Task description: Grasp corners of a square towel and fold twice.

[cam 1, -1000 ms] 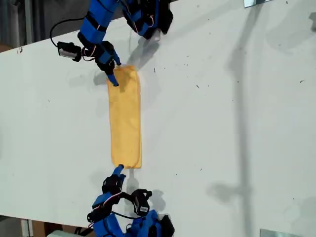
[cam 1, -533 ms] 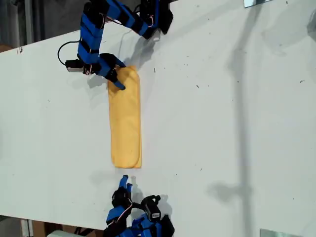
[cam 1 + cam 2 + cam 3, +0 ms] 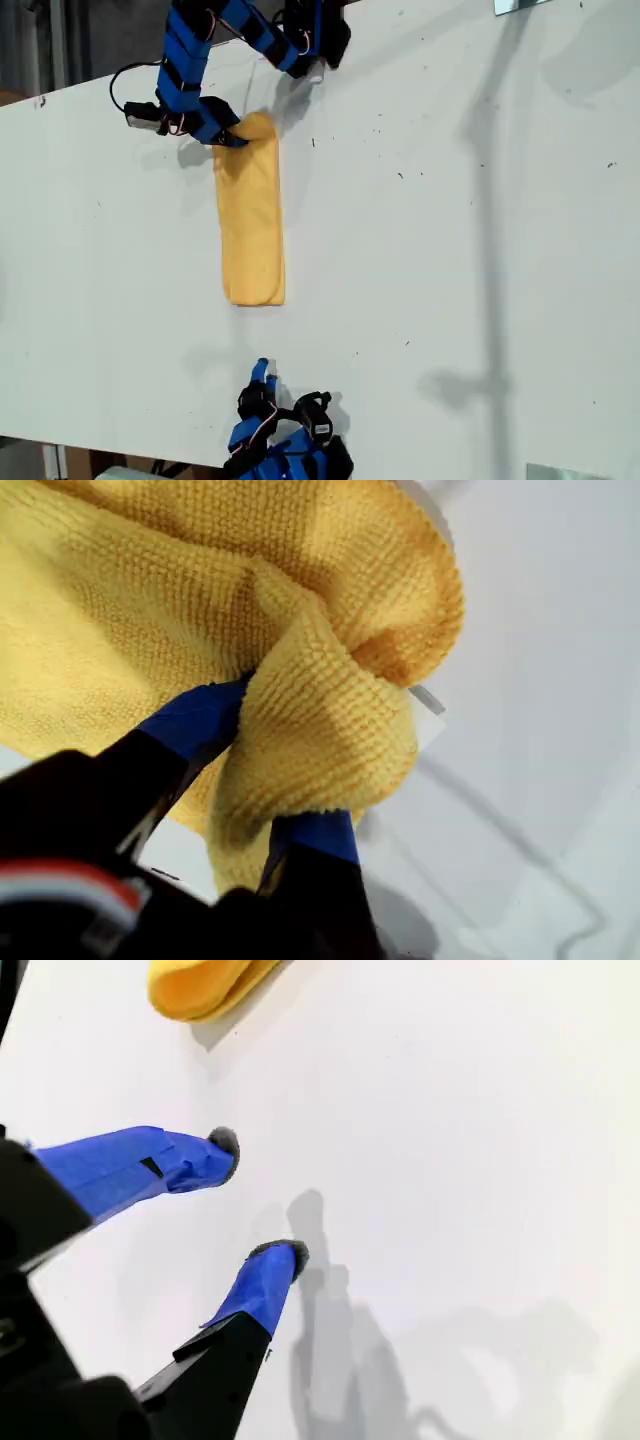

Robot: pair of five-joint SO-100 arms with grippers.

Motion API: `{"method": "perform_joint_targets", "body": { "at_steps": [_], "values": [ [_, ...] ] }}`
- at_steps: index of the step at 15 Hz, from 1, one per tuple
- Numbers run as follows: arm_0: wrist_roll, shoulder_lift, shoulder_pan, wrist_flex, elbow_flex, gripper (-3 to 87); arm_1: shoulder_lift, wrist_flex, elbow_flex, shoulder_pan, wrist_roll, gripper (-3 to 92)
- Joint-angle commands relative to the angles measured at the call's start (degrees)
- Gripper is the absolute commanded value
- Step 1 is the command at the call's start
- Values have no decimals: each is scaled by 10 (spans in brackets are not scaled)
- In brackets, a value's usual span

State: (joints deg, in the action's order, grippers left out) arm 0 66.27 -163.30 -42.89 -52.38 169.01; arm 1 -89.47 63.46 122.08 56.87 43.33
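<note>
The yellow-orange towel (image 3: 250, 225) lies folded into a long narrow strip on the white table (image 3: 450, 250). My first gripper (image 3: 232, 135) is shut on the strip's far end, at the top of the exterior view. In the first wrist view its blue fingers (image 3: 200, 720) pinch a bunched corner (image 3: 320, 750), with a small white tag (image 3: 428, 702) beside it. My second gripper (image 3: 262, 372) stands open near the bottom edge of the exterior view, well short of the strip's near end (image 3: 200, 985). Nothing is between its blue fingers (image 3: 265, 1285).
The two arm bases sit at the table's far edge (image 3: 305, 35) and near edge (image 3: 290, 455) in the exterior view. Small dark specks dot the table at the exterior view's right.
My first gripper has closed on the towel's far end and dragged the strip toward the top of the exterior view. My second gripper has drawn back from the near end.
</note>
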Motion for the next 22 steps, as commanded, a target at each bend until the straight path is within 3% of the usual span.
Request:
{"method": "perform_joint_targets", "body": {
  "at_steps": [1, 4, 8, 17, 22],
  "values": [
    [13, -4, -13, 8, 0, 171, -84, 39, -22, -53, 22, 0],
    [26, -34, -17, -18, 11, 165, -123, 122, -167, -149, 44, 0],
    [31, -39, -28, -21, 13, 164, -69, 144, -341, -232, 36, 0],
    [28, -57, -28, -23, 21, 160, 247, 11, -679, -326, 4, -1],
    [29, -58, -29, -23, 22, 159, 281, -113, -686, -346, -27, -1]
  ]
}}
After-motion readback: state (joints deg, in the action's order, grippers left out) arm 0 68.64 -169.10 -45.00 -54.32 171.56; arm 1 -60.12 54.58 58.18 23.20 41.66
